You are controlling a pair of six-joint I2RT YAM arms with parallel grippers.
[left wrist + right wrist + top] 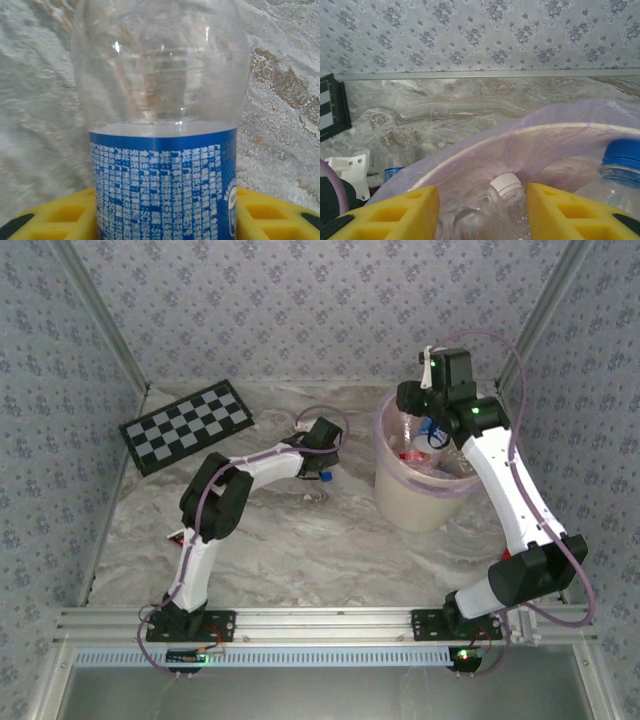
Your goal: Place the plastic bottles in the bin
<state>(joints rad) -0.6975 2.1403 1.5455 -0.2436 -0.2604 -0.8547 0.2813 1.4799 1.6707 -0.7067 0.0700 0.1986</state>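
Note:
A clear plastic bottle (160, 100) with a blue label lies between the yellow fingers (55, 215) of my left gripper (162, 200), which is shut on its labelled body. From above, that gripper (322, 472) is low over the marble table, left of the bin (420, 505). The bin is a cream bucket lined with a pink bag (545, 130) and holds several bottles. My right gripper (428, 428) hangs over its mouth. Its fingers (405, 215) stand apart around a white-capped clear bottle (506, 184) that lies inside. A blue-capped bottle (622, 160) lies beside it.
A black and grey checkerboard (187, 425) lies at the back left of the table. A small red object (175, 535) sits by the left arm's lower link. Patterned walls close the table on three sides, and an aluminium rail (330, 620) runs along the near edge.

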